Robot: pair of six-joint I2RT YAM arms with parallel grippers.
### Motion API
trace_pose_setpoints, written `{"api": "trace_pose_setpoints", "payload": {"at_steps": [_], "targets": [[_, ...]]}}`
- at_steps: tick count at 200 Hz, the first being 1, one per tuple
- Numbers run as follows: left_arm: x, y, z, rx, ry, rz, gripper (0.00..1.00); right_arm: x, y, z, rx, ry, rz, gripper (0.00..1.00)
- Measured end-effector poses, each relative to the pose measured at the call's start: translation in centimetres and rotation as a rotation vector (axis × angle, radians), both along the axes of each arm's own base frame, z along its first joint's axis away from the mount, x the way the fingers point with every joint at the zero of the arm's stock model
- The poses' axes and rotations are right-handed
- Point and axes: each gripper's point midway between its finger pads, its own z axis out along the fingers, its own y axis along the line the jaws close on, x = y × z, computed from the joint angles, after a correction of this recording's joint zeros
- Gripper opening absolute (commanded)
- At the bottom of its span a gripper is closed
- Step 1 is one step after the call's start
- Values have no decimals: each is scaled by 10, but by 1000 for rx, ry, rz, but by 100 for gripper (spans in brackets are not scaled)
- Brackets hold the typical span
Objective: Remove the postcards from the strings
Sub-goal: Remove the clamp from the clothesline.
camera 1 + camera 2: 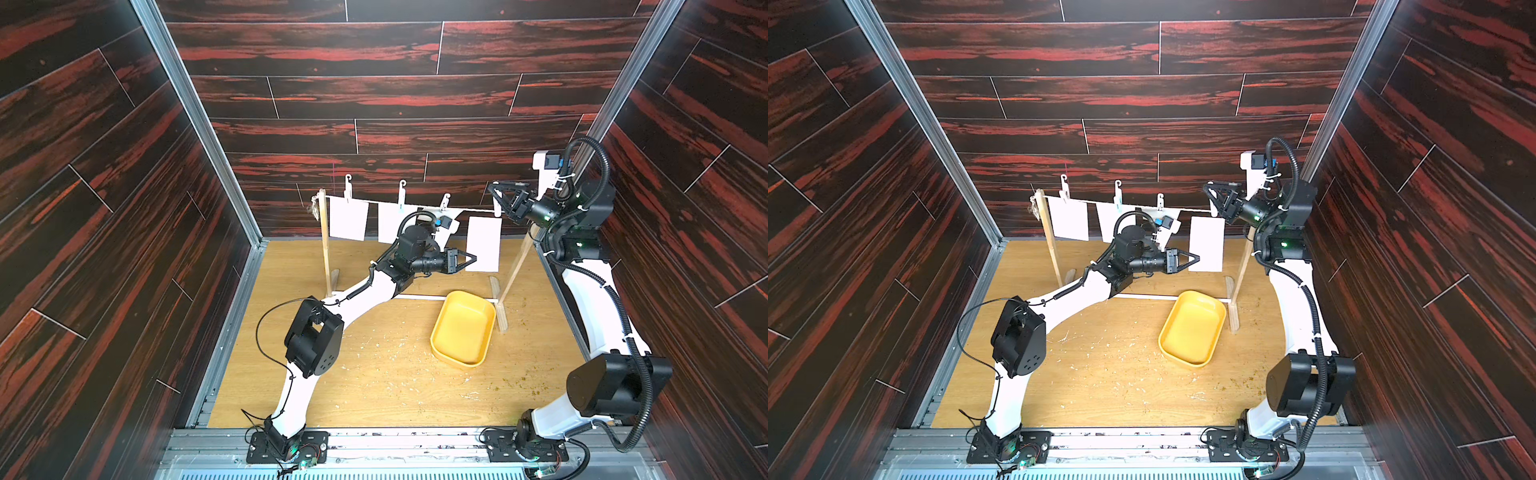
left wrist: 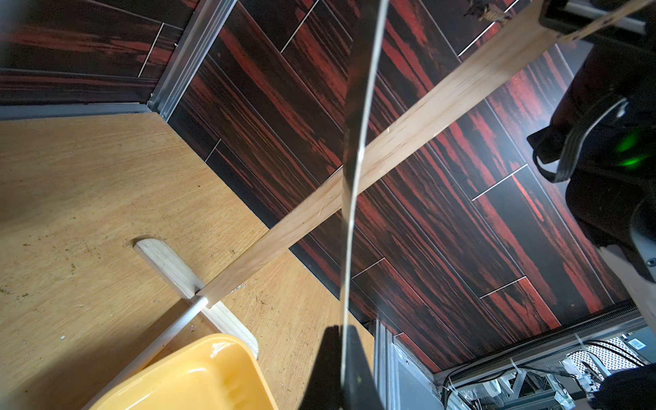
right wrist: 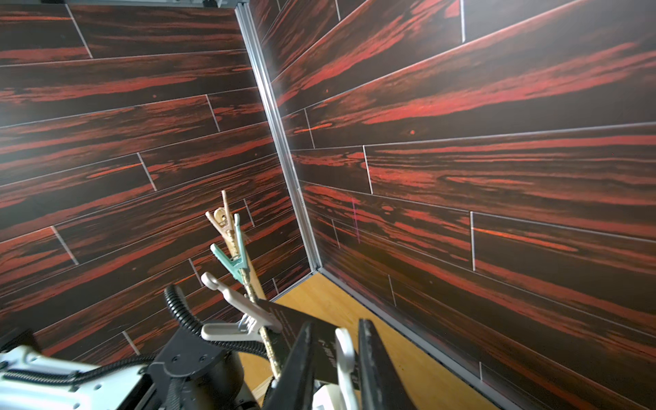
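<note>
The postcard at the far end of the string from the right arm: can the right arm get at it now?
Probably not yet. The right gripper is shut on a clothespin at its own end of the string, and the left arm lies across the way to that postcard.

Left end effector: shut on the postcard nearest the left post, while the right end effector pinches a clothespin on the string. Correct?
No. Both top views show the left end effector shut on the postcard nearest the right post; the right end effector does pinch a clothespin on the string.
</note>
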Motion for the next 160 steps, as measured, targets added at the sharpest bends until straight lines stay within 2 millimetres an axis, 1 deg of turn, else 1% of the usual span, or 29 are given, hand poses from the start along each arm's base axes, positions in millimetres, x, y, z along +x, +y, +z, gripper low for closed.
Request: {"api": "trace_pose_setpoints", "payload": {"at_steps": [45, 63, 110, 131, 160], "targets": [[-3, -1, -2, -1, 3, -5, 0, 4, -10, 12, 61, -49, -86, 22], [-6, -1, -7, 7, 13, -8, 0, 6, -15, 17, 75, -64, -118, 21], [-15, 2, -29, 36, 52, -10, 0, 10, -21, 21, 91, -70, -167, 22], [-18, 5, -36, 47, 63, -6, 0, 5, -22, 28, 94, -84, -177, 22], [-24, 12, -42, 58, 77, 4, 0, -14, -22, 45, 93, -125, -181, 22]]}}
